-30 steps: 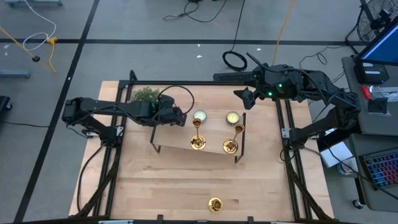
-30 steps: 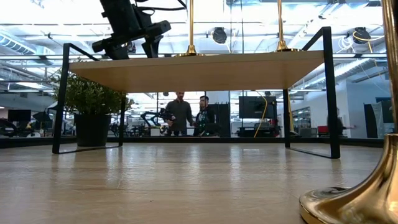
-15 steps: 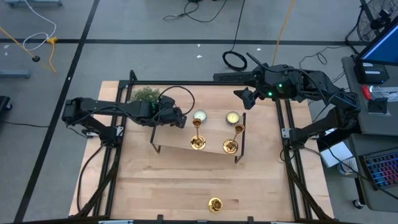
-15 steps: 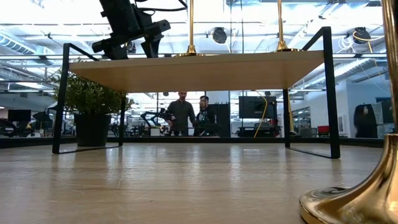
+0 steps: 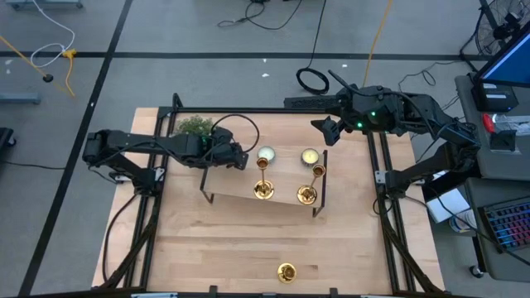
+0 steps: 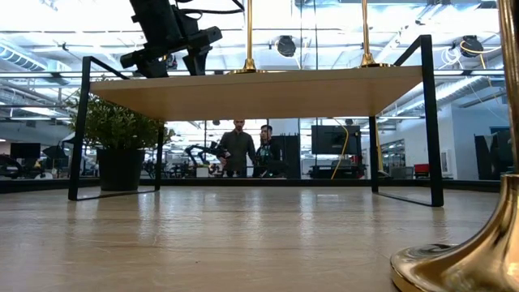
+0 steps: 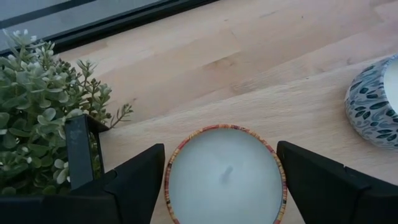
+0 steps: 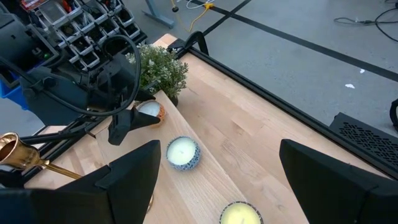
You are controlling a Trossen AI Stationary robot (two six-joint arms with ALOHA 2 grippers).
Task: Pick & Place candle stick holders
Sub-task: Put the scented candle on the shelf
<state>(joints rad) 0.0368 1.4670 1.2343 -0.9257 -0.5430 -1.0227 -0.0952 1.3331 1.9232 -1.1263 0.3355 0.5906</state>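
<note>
Left gripper: fingers apart, one on each side of a tealight, at the left end of the raised shelf; whether they touch it cannot be told.
Candle between the fingers: round, white wax, striped orange rim, standing on the shelf.
Plant: bushy green, just beside the left gripper, behind the shelf's black frame post.
Patterned candle: leaf-print tin, a little beyond the left gripper, farther along the shelf.
Candle stick holders on shelf: one near the left gripper, toward the shelf's middle; a second farther off, at the shelf's right end. Both gold, both upright.
Third candle stick holder: alone on the table's front edge, well apart from both grippers.
Right gripper: fingers apart, holding nothing, hanging over the shelf's back right corner, well apart from the left gripper.
Room beyond: two people standing far behind the table.
</note>
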